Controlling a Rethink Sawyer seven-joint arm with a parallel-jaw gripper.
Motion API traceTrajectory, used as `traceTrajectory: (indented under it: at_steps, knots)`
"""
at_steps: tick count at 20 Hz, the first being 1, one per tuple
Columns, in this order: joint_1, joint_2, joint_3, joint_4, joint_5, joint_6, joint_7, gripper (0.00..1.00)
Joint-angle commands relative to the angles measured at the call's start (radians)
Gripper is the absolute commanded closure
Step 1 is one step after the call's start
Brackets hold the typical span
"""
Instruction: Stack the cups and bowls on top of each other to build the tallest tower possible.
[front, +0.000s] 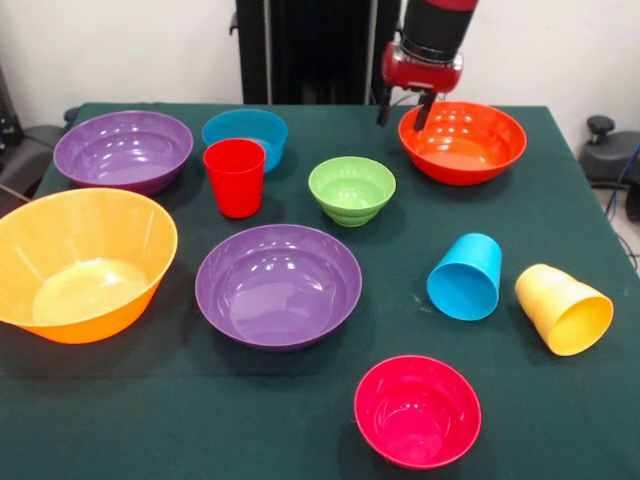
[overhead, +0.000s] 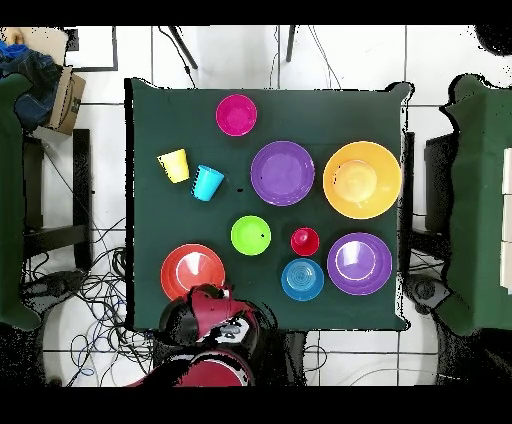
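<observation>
My gripper (front: 404, 110) hangs open and empty at the table's far edge, over the rim of the large orange-red bowl (front: 462, 143) (overhead: 192, 272). The red cup (front: 235, 177) stands upright in front of the small blue bowl (front: 245, 135). On the right, the sky-blue cup (front: 466, 277) and the yellow cup (front: 563, 309) lie on their sides. One purple bowl (front: 123, 150) sits far left and another (front: 278, 285) in the middle. Nearby are the green bowl (front: 352, 190), the yellow-orange bowl (front: 82, 265) and the magenta bowl (front: 417, 410). Nothing is stacked.
The dark green tablecloth (front: 540, 420) covers the whole table. Chairs stand at both sides of the table (overhead: 130, 330), and cables lie on the floor. A cardboard box (overhead: 66, 100) sits off one corner.
</observation>
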Motion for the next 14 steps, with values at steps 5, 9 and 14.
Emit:
traceTrajectory:
  at_steps: [5, 9, 14]
  knots:
    - [0.034, 0.083, 0.039, -0.184, -0.011, 0.070, 0.072, 0.00]
    - [0.012, 0.063, 0.034, -0.166, -0.037, 0.067, 0.065, 0.00]
    - [0.013, 0.059, 0.029, -0.151, -0.048, 0.054, 0.070, 0.00]
